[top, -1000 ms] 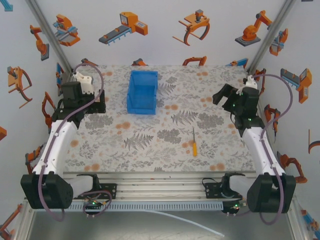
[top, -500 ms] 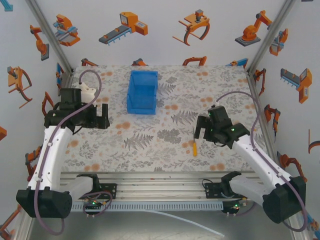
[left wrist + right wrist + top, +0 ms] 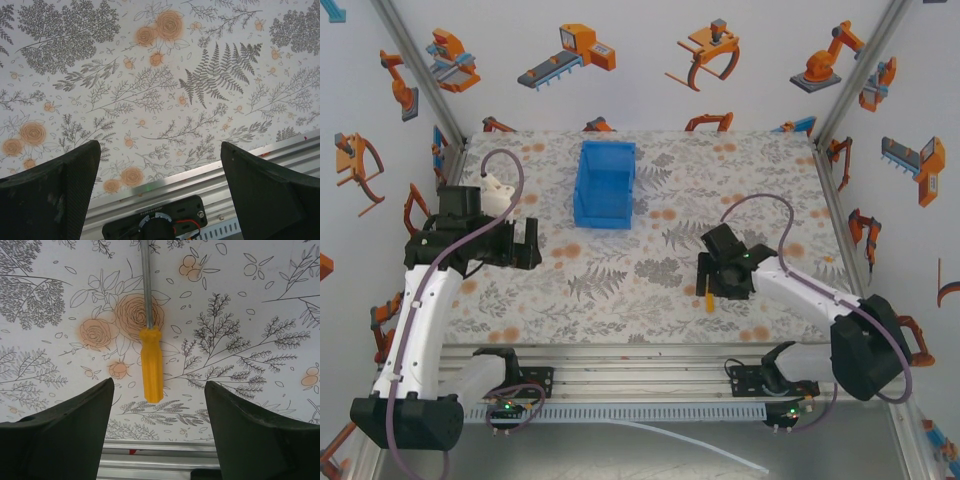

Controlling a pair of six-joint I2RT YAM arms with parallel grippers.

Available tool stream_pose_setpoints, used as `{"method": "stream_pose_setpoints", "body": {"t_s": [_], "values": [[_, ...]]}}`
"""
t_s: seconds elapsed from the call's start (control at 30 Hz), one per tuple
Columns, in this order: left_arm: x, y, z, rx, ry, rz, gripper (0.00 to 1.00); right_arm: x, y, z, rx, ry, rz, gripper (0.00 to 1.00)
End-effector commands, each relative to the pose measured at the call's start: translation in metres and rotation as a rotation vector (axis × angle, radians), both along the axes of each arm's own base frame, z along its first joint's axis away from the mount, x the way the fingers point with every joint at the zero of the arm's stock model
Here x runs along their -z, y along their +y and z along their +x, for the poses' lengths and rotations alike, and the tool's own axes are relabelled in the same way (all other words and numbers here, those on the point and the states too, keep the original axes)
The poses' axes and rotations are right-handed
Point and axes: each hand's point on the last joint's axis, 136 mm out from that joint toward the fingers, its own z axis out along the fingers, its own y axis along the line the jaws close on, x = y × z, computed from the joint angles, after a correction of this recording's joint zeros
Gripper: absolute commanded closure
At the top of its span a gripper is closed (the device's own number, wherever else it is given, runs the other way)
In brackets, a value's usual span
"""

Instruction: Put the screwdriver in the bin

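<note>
Orange-yellow screwdriver lying flat, right claw spread above its handle, left claw apart over table.

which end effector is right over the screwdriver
The right end effector: the screwdriver lies on the table between its open fingers, yellow handle nearest the camera. The left end effector hangs open over bare patterned tablecloth.

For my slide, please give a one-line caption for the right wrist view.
Open right gripper hovers above the yellow-handled screwdriver lying on the floral table.

One screwdriver, one bin
</note>
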Motion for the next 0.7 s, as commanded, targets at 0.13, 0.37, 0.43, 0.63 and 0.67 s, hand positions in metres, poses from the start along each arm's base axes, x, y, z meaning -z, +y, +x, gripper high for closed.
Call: {"method": "stream_pose_setpoints", "body": {"t_s": [0.13, 0.37, 0.43, 0.63, 0.67], "values": [[0.018, 0.0, -0.009, 0.02, 0.046, 0.02, 0.03, 0.007, 0.004, 0.004, -0.002, -0.004, -0.051, 0.48], [0.021, 0.003, -0.01, 0.017, 0.049, 0.036, 0.03, 0.017, 0.005, 0.0, -0.008, 0.015, -0.058, 0.52], [0.017, 0.003, -0.009, 0.018, 0.038, 0.04, 0.03, 0.018, 0.006, 0.001, -0.005, 0.012, -0.055, 0.52], [0.013, 0.002, -0.007, 0.022, 0.033, 0.03, 0.03, 0.023, 0.003, 0.002, -0.002, 0.025, -0.083, 0.55], [0.013, 0.001, -0.007, 0.022, 0.036, 0.029, 0.03, 0.024, 0.002, 0.002, 0.001, 0.025, -0.094, 0.56]]}}
